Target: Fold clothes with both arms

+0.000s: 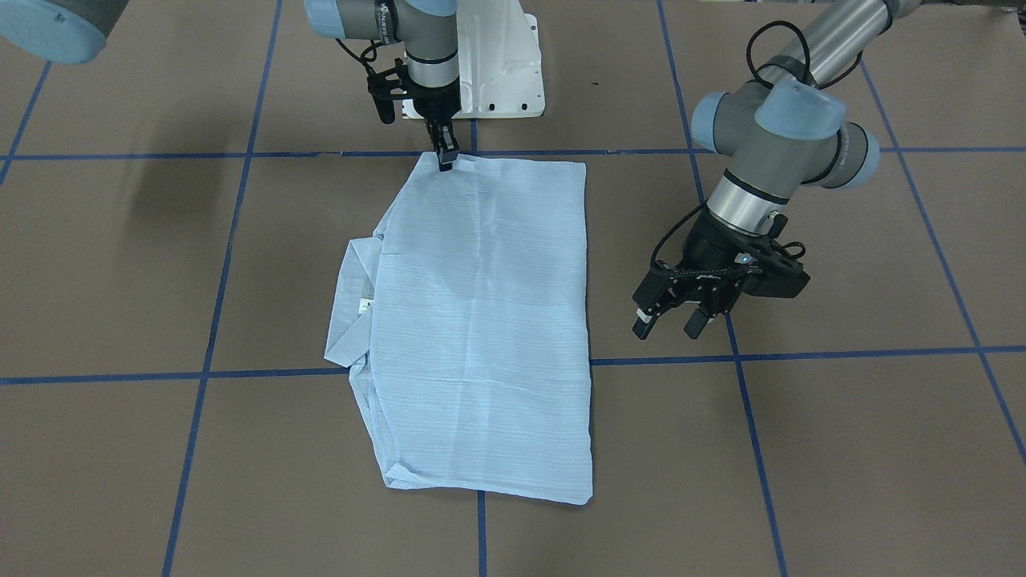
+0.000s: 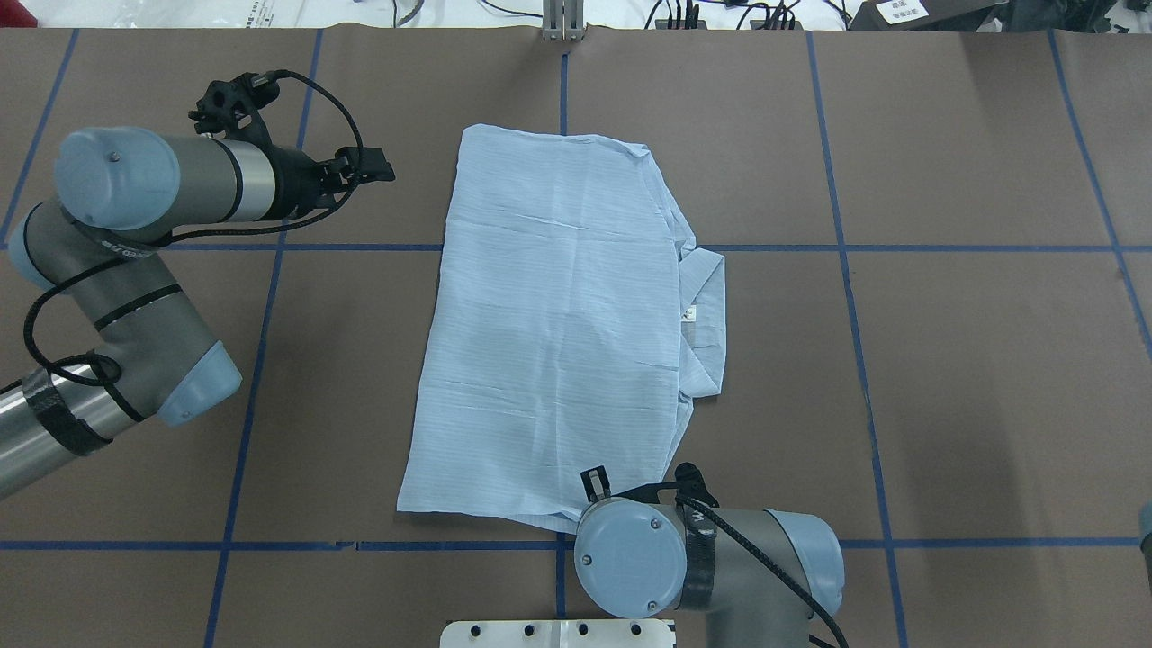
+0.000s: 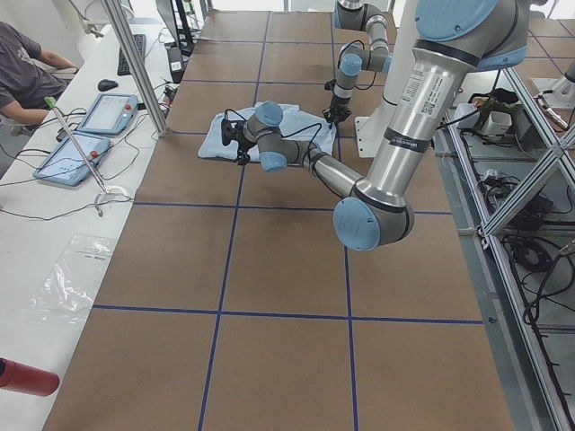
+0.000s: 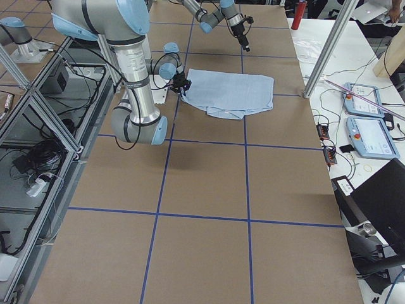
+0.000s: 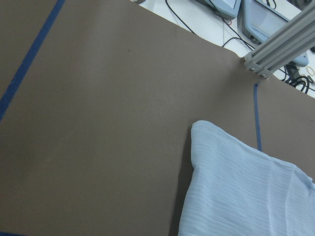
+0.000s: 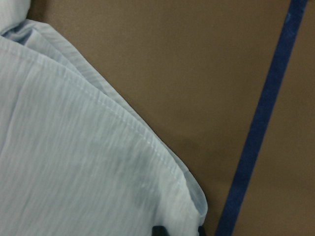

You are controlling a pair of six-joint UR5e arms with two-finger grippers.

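Note:
The pale blue striped shirt (image 1: 481,320) lies folded into a long rectangle in the middle of the table, and also shows in the overhead view (image 2: 558,315). Its collar with the small neck tag (image 1: 365,305) sticks out on the robot's right side. My right gripper (image 1: 446,163) points straight down and is closing on the shirt's near edge by the base. The right wrist view shows that hem (image 6: 74,162). My left gripper (image 1: 670,324) is open and empty. It hovers beside the shirt's other long edge, apart from it. The left wrist view shows a far shirt corner (image 5: 236,187).
The white pedestal base (image 1: 505,72) stands just behind the right gripper. Blue tape lines (image 1: 801,354) cross the brown table. An aluminium post (image 3: 135,63) and a side table with tablets (image 3: 90,117) stand along the far edge. A red bottle (image 3: 27,377) lies there too.

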